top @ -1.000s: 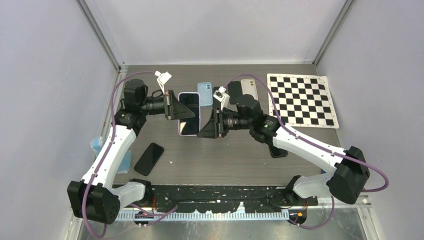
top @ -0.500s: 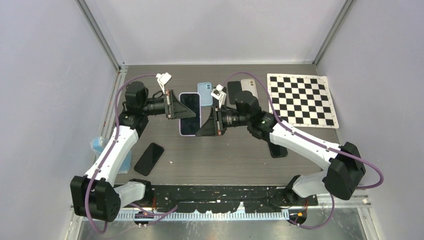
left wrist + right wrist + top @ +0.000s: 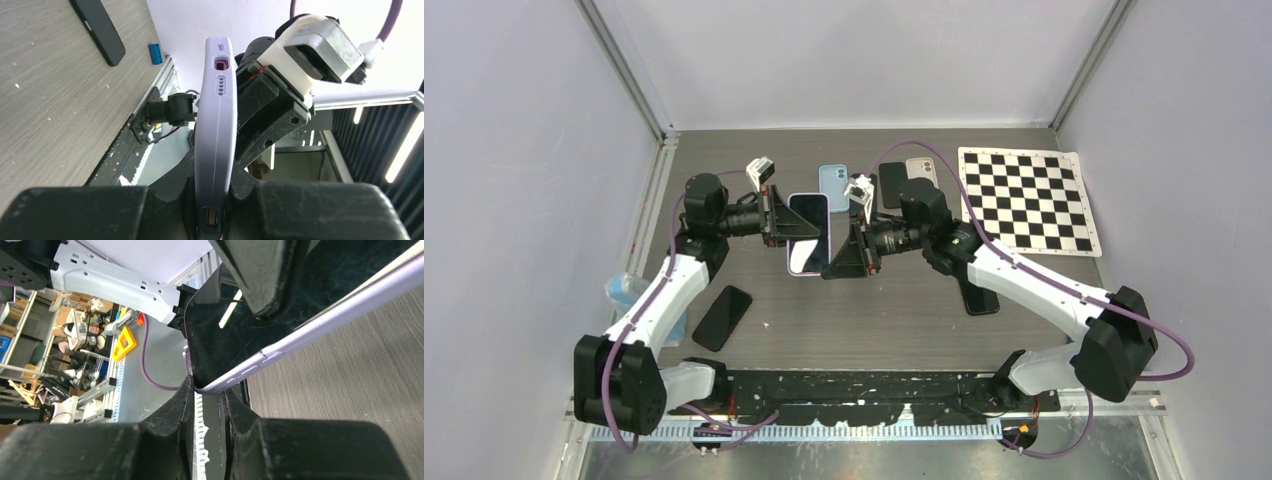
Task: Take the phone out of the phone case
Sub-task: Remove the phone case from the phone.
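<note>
The phone [image 3: 808,215], held in the air over the middle of the table [image 3: 874,310] in its lilac case [image 3: 216,125], is pinched at opposite edges by the left gripper [image 3: 782,220] and the right gripper [image 3: 840,254]; the light, stiff, slick phone would probably come free best by peeling back a corner of the likely flexible case.

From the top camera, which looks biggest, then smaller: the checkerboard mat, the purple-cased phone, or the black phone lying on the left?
1. Black-and-white checkerboard mat.
2. Lilac-cased phone, though it's held up nearer the camera, so unsure.
3. Flat black phone.

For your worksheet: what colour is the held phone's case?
Pale lilac phone case, clearest in the left wrist view.
</note>
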